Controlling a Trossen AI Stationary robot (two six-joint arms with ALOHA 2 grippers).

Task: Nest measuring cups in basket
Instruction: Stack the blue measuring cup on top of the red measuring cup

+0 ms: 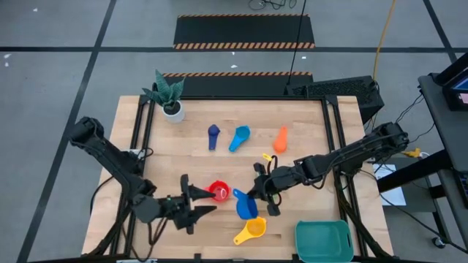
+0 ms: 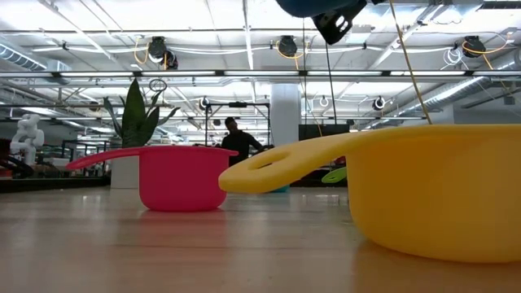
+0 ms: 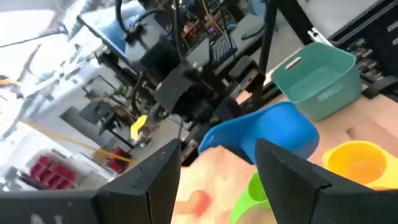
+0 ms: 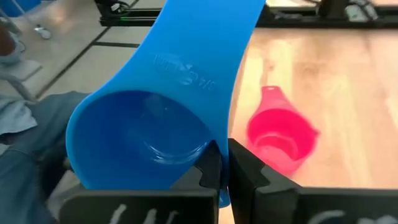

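Right gripper point(image 1: 257, 191) clenched on blue plastic measuring cup point(image 1: 246, 207); left gripper point(image 1: 196, 202) released beside red plastic cup point(image 1: 219, 192). Risk: thin-rim pinch slipping mid-carry.

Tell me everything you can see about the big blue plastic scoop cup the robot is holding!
The blue plastic measuring cup is a round, glossy, empty bowl with a long flat handle carrying raised lettering. The right gripper is shut on it at the rim beside the handle, holding it off the wooden table, between the red cup and the yellow cup.
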